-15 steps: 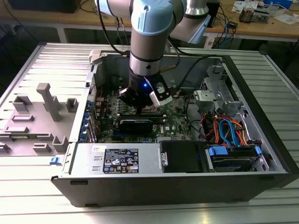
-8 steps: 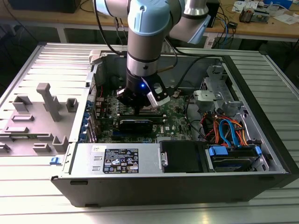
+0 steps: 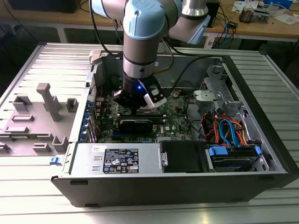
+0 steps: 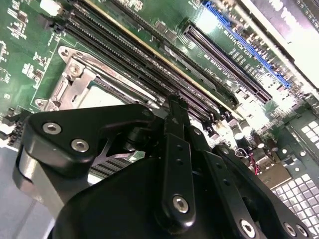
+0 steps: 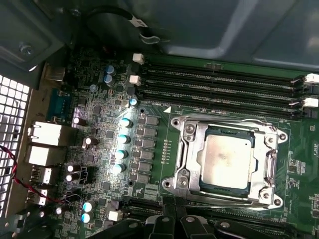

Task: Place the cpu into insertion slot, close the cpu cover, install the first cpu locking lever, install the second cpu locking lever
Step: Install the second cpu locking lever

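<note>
First wrist view: cpu (image 5: 227,160) sat in the insertion slot (image 5: 195,185), cpu cover (image 5: 265,160) down over it.
Gripper (image 4: 172,107): above motherboard (image 5: 102,149), fingers pressed together, holding nothing.

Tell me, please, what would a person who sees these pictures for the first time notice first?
First, the robot arm with pale blue joints, reaching down into the open computer case in the exterior view. Next, in the first wrist view, the cpu with its dull silver top lying in the insertion slot, with the cpu cover closed around it. The black gripper hangs just above the green motherboard.
</note>
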Tool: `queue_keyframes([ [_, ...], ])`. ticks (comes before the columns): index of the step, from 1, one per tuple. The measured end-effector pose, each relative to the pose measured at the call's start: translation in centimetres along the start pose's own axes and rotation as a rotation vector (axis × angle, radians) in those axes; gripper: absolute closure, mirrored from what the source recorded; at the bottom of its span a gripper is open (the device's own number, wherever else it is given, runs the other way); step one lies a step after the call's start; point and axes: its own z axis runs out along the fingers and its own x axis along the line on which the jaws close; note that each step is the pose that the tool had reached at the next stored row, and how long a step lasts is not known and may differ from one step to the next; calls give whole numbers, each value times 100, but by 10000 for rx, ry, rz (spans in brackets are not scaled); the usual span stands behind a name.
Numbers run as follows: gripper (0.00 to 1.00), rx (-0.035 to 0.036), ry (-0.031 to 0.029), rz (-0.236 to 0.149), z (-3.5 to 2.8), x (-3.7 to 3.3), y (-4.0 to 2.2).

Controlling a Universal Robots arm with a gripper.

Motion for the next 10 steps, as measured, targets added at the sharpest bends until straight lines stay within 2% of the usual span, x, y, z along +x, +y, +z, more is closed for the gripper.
queue_keyframes([
  [10, 89, -122, -16, -13, 56, 20, -1],
])
